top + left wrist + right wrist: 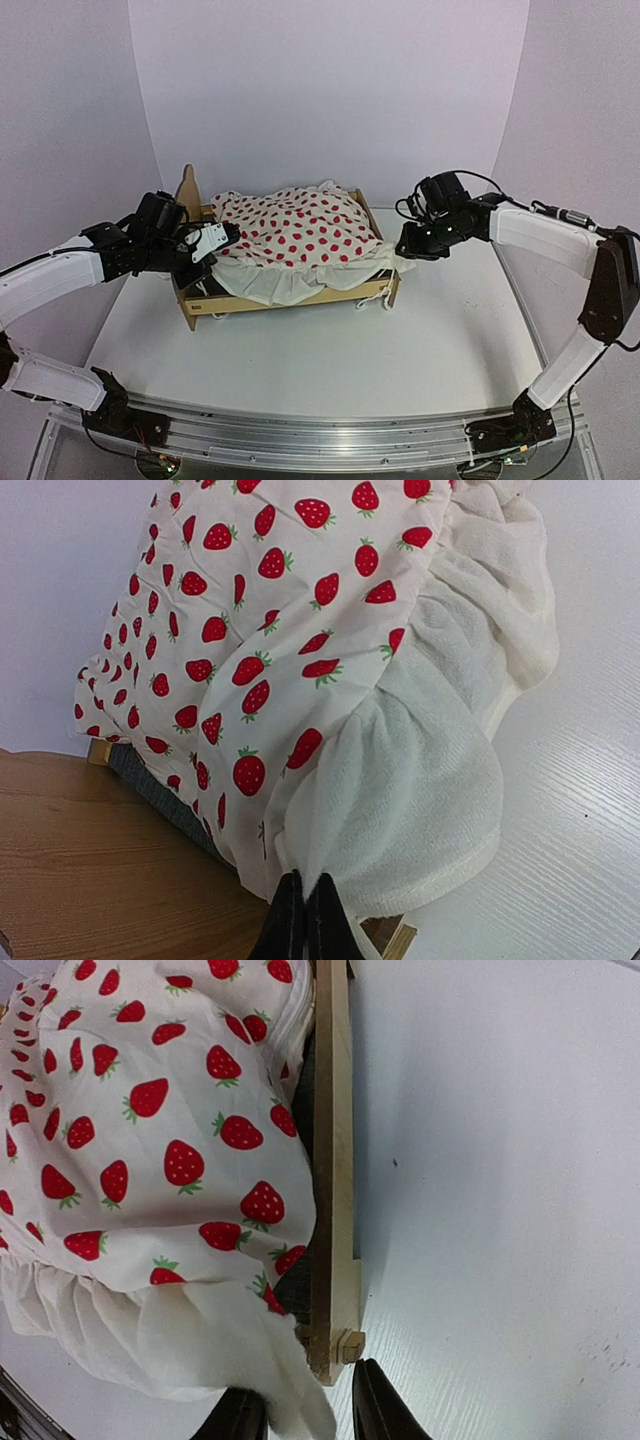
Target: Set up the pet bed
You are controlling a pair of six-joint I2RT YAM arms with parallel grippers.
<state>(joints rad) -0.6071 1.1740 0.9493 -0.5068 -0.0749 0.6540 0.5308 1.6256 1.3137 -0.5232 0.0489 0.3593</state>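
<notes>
At one corner of the pet bed (100,870), left gripper (305,920) pinches the blanket (300,630).

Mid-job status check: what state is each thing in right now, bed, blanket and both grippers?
Light plywood pet bed: upright on the white table.
White strawberry-print ruffled blanket: humped over the bed, ruffle spilling over the near rail.
Left gripper: shut on the blanket's ruffle.
Right gripper: open, at the bed's corner, ruffle between its jaws.
</notes>
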